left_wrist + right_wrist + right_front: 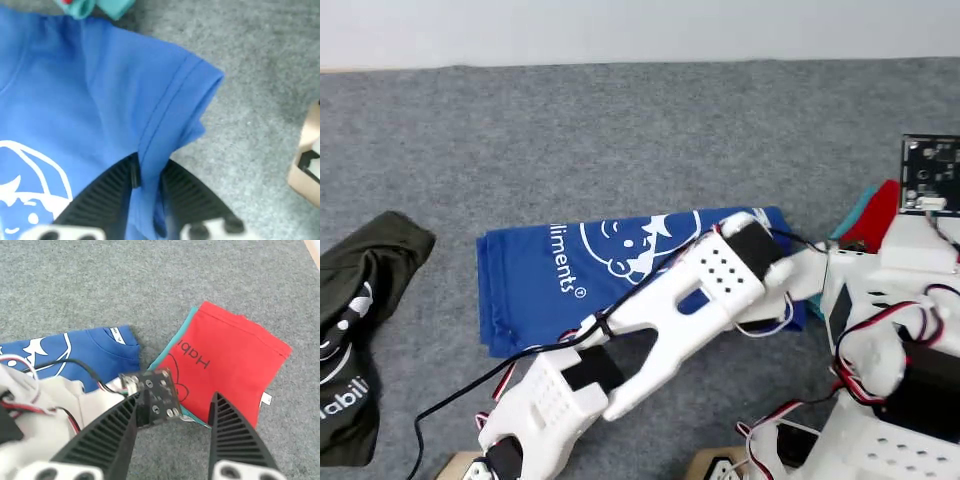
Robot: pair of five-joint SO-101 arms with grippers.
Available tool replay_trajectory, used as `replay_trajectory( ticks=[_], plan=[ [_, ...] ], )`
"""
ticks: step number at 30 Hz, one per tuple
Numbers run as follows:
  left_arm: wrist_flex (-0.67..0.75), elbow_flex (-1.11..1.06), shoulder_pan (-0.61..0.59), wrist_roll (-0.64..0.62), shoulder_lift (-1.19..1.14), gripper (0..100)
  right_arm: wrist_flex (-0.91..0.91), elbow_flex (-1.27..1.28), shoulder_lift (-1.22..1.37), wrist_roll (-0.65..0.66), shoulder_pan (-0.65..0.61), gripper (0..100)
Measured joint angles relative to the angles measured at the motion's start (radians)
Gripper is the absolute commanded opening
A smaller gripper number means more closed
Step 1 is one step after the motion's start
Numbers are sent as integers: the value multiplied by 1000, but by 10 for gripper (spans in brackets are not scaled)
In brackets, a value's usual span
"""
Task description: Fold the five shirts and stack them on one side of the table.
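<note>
- The blue shirt (570, 275) lay spread near the middle of the grey table (620, 130), white print facing up.
- My left gripper (147, 175) was pinched tight on a fold of cloth by its sleeve.
- The red shirt (230, 365) lay folded just beside the blue shirt, resting on a teal one (167, 347).
- My right gripper (177, 399) hung above the red shirt, jaws partly open and holding nothing.
- A dark shirt (360, 300) lay crumpled well apart, at the opposite edge.
</note>
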State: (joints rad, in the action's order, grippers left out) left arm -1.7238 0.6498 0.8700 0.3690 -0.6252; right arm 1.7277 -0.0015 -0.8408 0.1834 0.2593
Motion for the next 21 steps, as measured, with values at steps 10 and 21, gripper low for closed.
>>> replay_trajectory(
  ticks=[10,21],
  plan=[
    [17,0,-133,0,0,8,9,0,0,0,0,201],
    [57,0,-276,0,-117,132,11,0,0,0,0,201]
  ],
)
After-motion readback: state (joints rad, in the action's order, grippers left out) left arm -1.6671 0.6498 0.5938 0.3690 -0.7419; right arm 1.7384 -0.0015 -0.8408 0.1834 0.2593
